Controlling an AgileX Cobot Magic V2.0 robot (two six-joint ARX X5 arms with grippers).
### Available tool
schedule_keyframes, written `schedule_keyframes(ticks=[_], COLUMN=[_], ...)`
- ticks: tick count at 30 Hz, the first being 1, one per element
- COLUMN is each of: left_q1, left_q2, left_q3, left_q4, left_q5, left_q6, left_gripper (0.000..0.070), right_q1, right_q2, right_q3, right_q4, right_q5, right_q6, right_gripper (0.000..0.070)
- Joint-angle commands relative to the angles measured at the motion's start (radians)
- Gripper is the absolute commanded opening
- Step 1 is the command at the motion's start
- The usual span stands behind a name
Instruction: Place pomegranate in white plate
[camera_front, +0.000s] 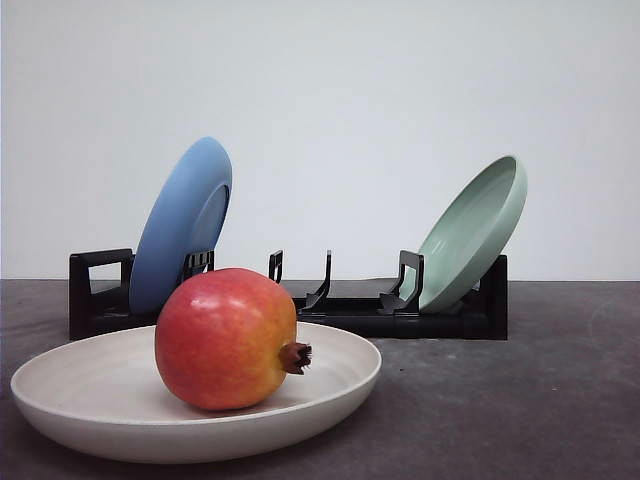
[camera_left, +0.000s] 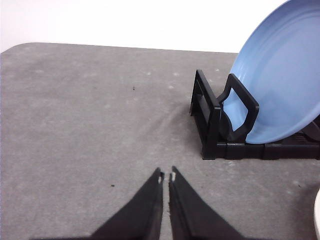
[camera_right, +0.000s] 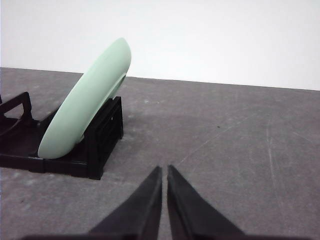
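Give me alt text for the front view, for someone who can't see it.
A red pomegranate with a yellow-orange blush sits in a shallow white plate on a dark grey table. Behind it, a black dish rack holds a blue plate and a pale green plate, both leaning on edge.

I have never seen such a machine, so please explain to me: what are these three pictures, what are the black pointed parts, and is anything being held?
This is a robot with two arms over a dark grey table. The front view looks forward across it. There a pomegranate rests in a white plate. Behind stands a black dish rack, with a blue plate leaning at its left end and a pale green plate at its right end.

The other two pictures come from cameras on the wrists. The black points are the grasping parts: the left gripper near the blue plate, the right gripper near the green one. On both, the jaws are closed and hold nothing.
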Motion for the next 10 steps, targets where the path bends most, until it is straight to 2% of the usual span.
schedule_keyframes(ticks=[1,10], left_q1=[0.000,0.000], left_q2=[-0.001,-0.001], left_q3=[-0.011,-0.011], left_q4=[-0.001,-0.001], left_q5=[-0.002,-0.002], left_q6=[0.009,0.009], left_gripper=[0.0000,0.0000], right_q1=[-0.002,-0.002], right_q2=[0.001,0.001], right_q3=[-0.004,-0.004], right_q4=[0.014,0.014], right_q5=[0.001,0.001], right_q6=[0.011,0.011], right_gripper=[0.0016,0.0015])
